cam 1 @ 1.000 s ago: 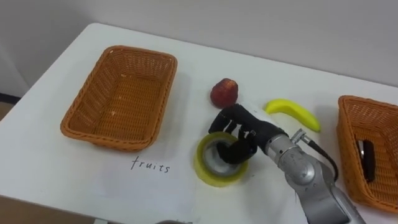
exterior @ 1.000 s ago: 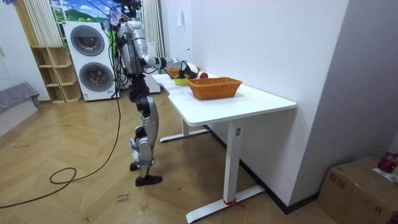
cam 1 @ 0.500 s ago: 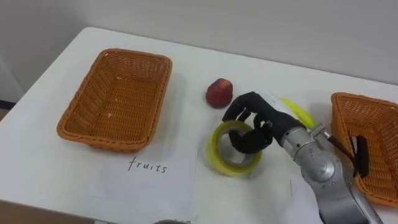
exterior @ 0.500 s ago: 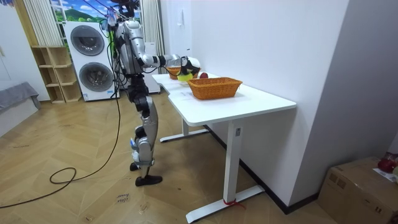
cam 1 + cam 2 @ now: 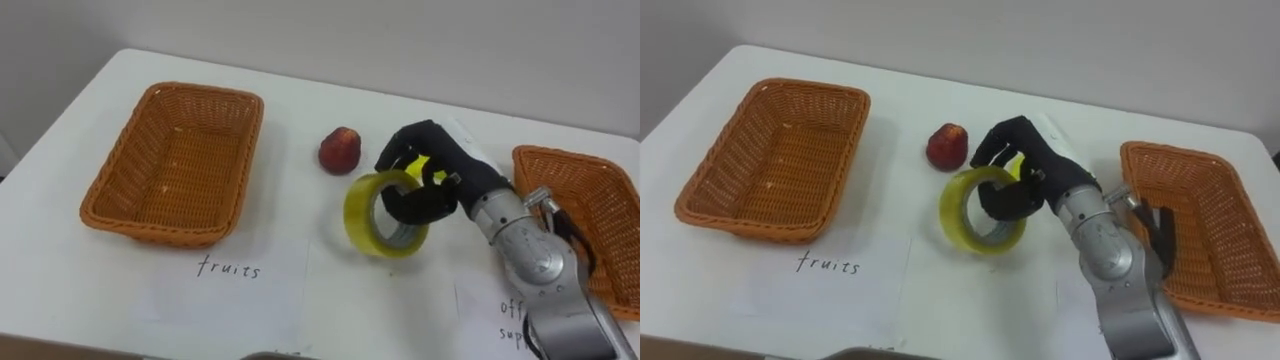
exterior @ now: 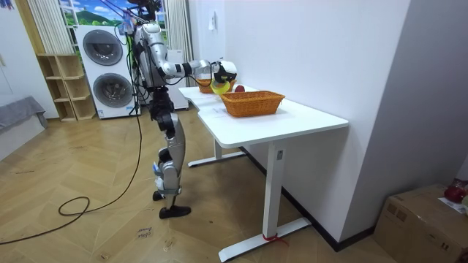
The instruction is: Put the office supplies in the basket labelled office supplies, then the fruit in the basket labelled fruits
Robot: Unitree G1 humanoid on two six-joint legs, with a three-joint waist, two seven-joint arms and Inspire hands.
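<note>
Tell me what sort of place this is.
Probably a home laundry or utility room: stacked washing machines, a wooden shelf unit beside them, and a parquet floor.

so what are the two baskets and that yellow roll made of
The left basket and right basket look like woven wicker or rattan, matt orange-brown, with a visible weave. The tape roll in the right robot hand looks like glossy yellowish plastic tape. Its inner core looks greyish, possibly cardboard.

On the table (image 5: 300, 85), the left basket (image 5: 170, 165) sits by the left edge, the right basket (image 5: 585, 215) by the right edge. Between them, a fruit (image 5: 340, 150) lies behind the tape roll (image 5: 385, 213).
</note>
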